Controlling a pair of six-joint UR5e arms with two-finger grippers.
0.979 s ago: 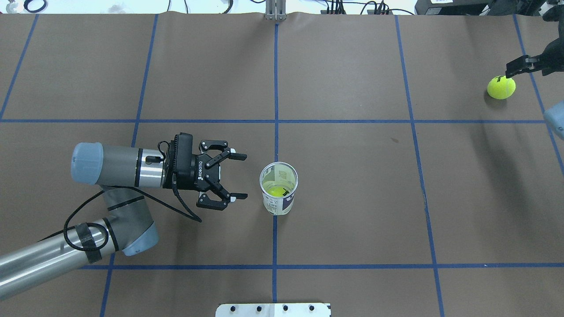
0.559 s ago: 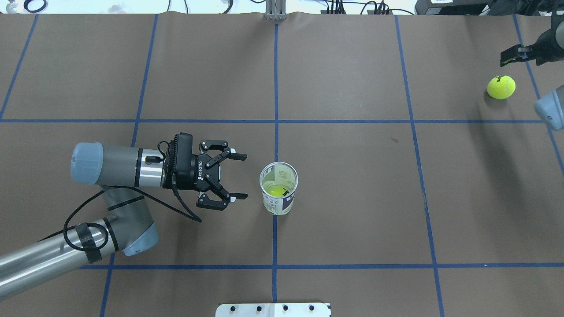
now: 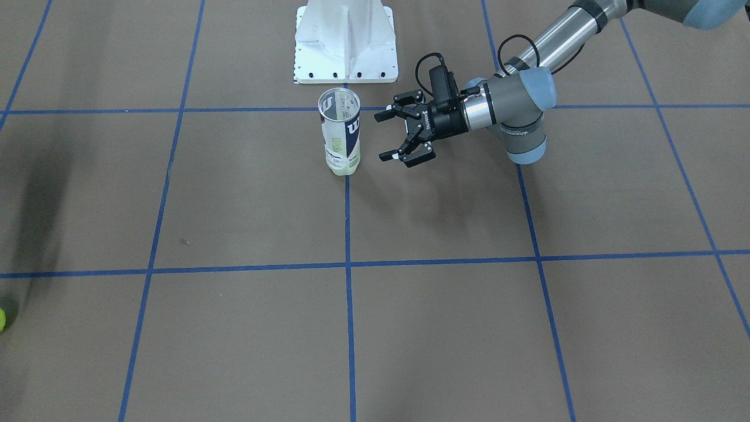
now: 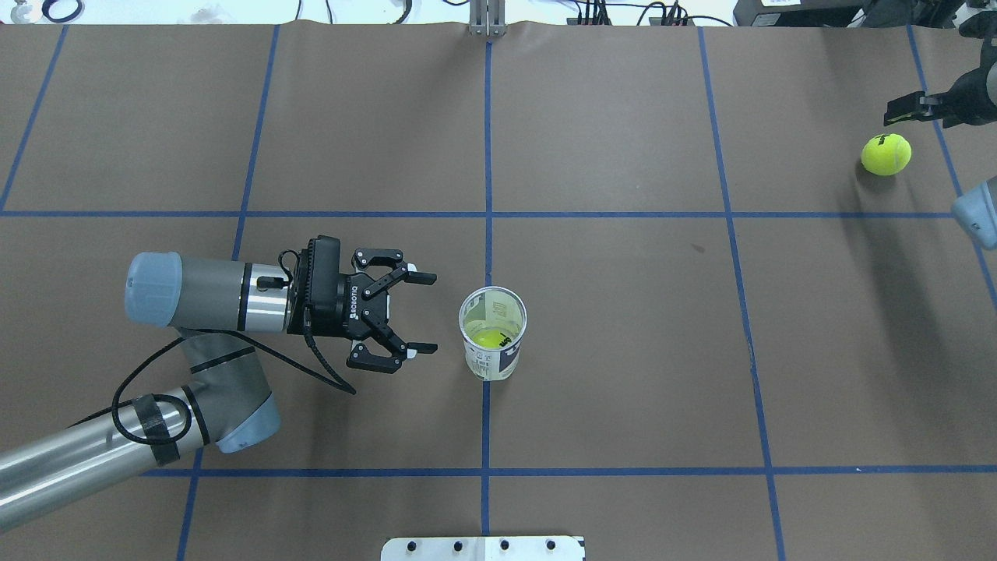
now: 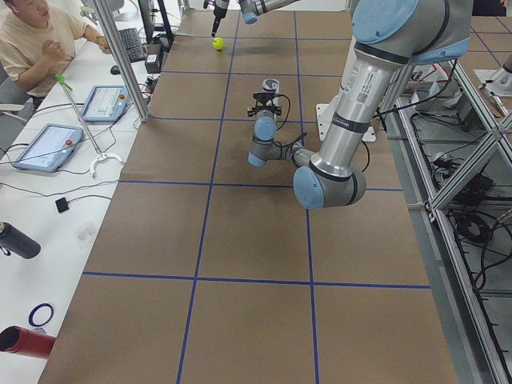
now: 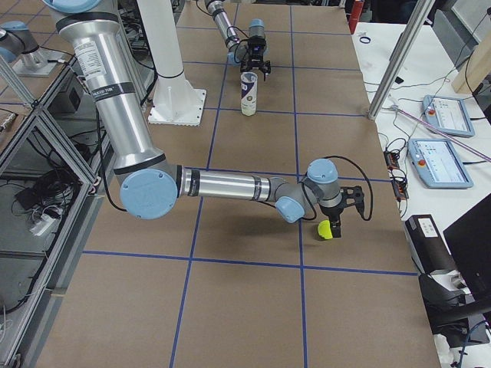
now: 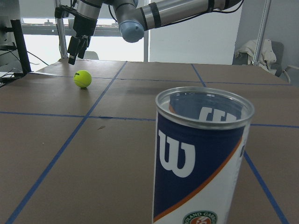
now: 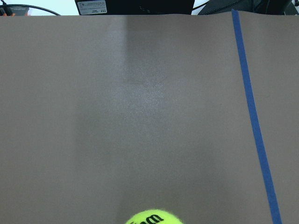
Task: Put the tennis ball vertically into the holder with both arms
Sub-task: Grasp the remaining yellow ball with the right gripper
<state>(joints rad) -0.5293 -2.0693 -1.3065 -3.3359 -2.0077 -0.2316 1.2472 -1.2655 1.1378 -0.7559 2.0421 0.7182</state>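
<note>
The holder [image 4: 493, 333], a clear can with a navy "W" label, stands upright at the table's middle, with one tennis ball inside at its bottom; it also shows in the front view [image 3: 340, 132] and fills the left wrist view [image 7: 201, 158]. My left gripper [image 4: 427, 312] lies level, open and empty, a short gap to the can's left. A loose tennis ball [image 4: 886, 153] lies at the far right. My right gripper [image 4: 897, 117] hovers just beyond and above this ball [image 8: 152, 217], appears open, and holds nothing.
The white flanged pedestal [image 3: 345, 41] stands behind the can on the robot's side. Blue tape lines grid the brown table. A metal post [image 4: 487, 19] stands at the far edge. An operator [image 5: 32, 40] with tablets sits beyond that edge.
My right gripper has come down a little and shifted slightly sideways, still above the loose ball. The ball, the can and my left arm have not moved.
</note>
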